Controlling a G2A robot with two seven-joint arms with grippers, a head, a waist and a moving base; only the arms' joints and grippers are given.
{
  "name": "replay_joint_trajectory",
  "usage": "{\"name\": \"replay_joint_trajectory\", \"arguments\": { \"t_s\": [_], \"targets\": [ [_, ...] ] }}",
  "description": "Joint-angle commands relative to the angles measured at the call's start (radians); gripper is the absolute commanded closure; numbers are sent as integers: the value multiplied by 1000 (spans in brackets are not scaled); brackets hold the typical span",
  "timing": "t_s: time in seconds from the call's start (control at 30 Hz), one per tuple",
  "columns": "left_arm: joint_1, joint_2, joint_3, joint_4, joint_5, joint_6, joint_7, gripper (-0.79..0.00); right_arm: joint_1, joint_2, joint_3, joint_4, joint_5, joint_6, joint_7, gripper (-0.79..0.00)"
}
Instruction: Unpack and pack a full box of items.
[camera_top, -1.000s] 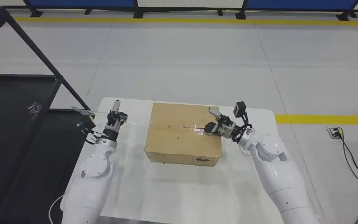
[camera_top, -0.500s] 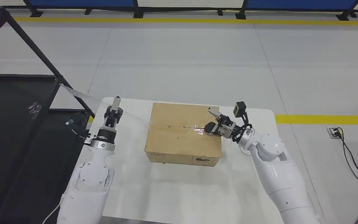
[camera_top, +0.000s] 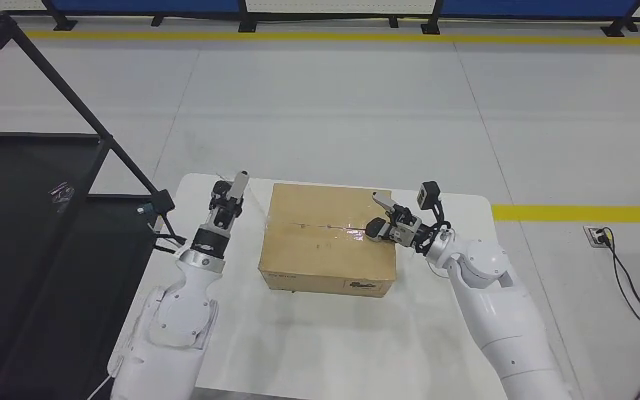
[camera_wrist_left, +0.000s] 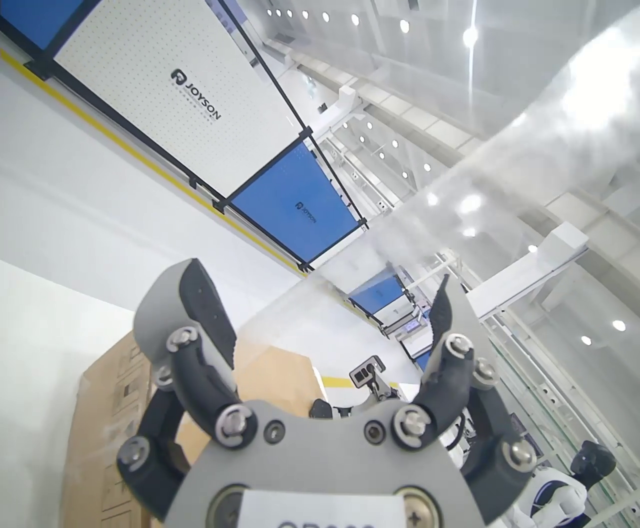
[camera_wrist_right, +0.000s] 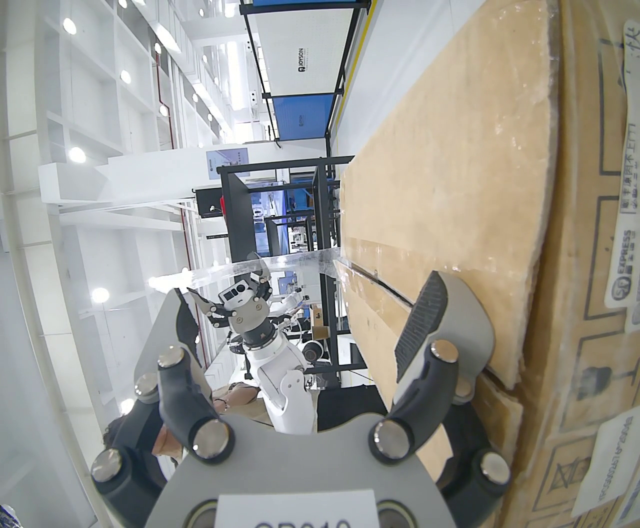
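Brown corrugated cardboard makes up the box (camera_top: 325, 240), a squat rectangular carton in the middle of the top view on a smooth white table (camera_top: 300, 340). Its two top flaps meet at a seam (camera_top: 318, 228) that runs left to right across the lid and glints where glossy film covers it. In the right wrist view the box (camera_wrist_right: 450, 175) shows a rough, fibrous flap edge, and white paper labels (camera_wrist_right: 625, 280) are stuck on its side wall. A clear, shiny strip of tape (camera_wrist_right: 295, 262) stretches from the far end of the seam into the air toward the left gripper (camera_wrist_right: 235, 297). In the left wrist view the same tape (camera_wrist_left: 500, 165) is a hazy translucent band crossing the gap between the fingers. Whether it sticks to either finger cannot be told.

The left gripper (camera_top: 232, 192) is at centre left of the top view, near the box's left wall without touching it, and it points toward the far table edge. Its grey metal fingers with black pads are spread wide (camera_wrist_left: 320, 280), and a corner of the box (camera_wrist_left: 110, 400) shows close behind one of them.

The right gripper (camera_top: 374, 215) is at the box's right edge, at the end of the seam. Its jaws also stand apart (camera_wrist_right: 307, 290). One ridged black pad (camera_wrist_right: 420, 320) lies against the top flap right at the seam, while the other finger hangs in the air off the box.
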Motion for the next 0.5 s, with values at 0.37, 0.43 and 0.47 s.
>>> {"name": "replay_joint_trajectory", "arguments": {
  "t_s": [0.37, 0.43, 0.47],
  "targets": [
    [-44, -12, 56, 32, 37, 17, -2, -785, 0, 0, 0, 0, 0, 0, 0, -785],
    [-40, -12, 42, 30, 32, 14, 5, -785, 0, 0, 0, 0, 0, 0, 0, -785],
    [-40, -11, 31, 32, 30, 16, 10, -785, 0, 0, 0, 0, 0, 0, 0, -785]
  ]
}}
